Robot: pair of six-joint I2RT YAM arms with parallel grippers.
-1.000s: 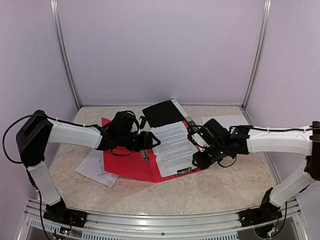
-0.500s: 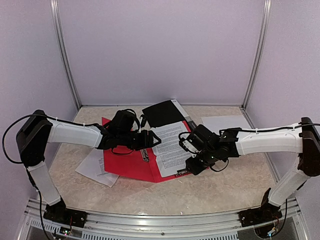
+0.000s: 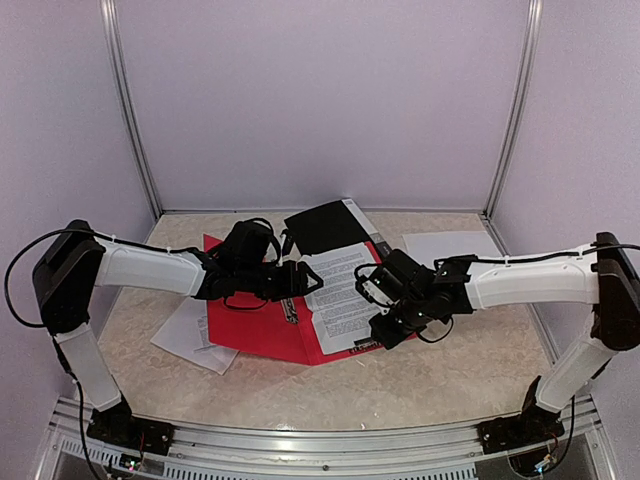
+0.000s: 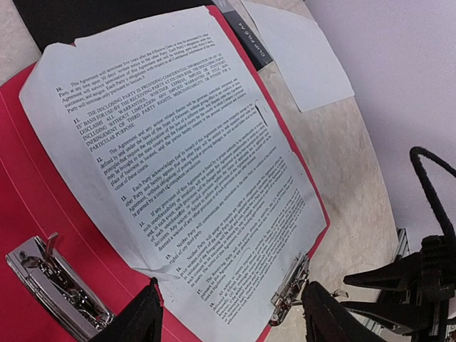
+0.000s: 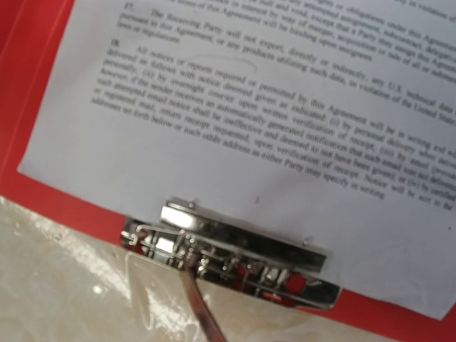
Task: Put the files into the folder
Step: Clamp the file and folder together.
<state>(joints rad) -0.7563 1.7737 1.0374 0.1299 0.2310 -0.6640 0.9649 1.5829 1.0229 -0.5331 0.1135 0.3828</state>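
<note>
The left arm (image 3: 140,268) and the right arm (image 3: 530,283) have white tube links, black joints and thin looping black cables (image 4: 420,158).

We see that the right gripper (image 3: 384,329) has swung inward since a second ago, and now hangs over the metal clip (image 5: 235,253) on the red folder's (image 3: 255,335) near-right edge.

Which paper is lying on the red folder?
The printed sheet lies on the open red folder. The far-right white sheet and the left white sheet, poking from under the folder, lie on the table.
</note>
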